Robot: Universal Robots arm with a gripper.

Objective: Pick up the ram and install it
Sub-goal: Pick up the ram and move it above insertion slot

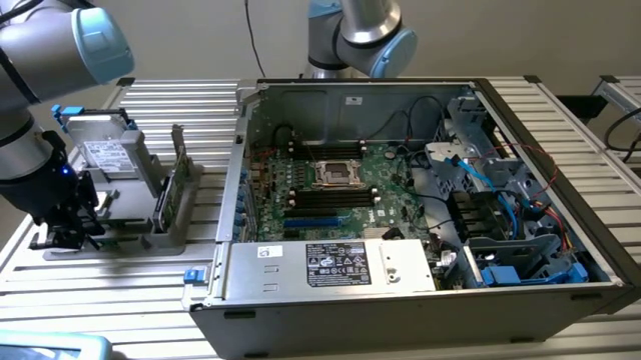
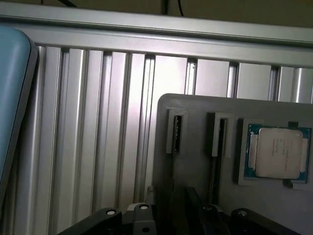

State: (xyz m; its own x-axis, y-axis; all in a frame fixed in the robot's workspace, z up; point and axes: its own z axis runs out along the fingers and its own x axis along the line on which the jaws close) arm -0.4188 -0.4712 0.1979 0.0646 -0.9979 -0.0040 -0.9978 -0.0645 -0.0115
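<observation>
My gripper hangs low over the near end of a grey parts holder at the exterior view's left, outside the computer case. In the wrist view its dark fingers stand apart at the holder's edge, with the thin dark edge of a ram stick between them. Two narrow upright slots in the holder lie just ahead of them, each with the thin dark edge of a ram stick running toward the gripper. On the motherboard, black memory slots lie beside the processor socket.
A square silver processor chip rests in a holder pocket beside the slots. A tall green card with a metal bracket and a drive stand on the holder. The open case holds a power supply and cables. A second arm rises behind.
</observation>
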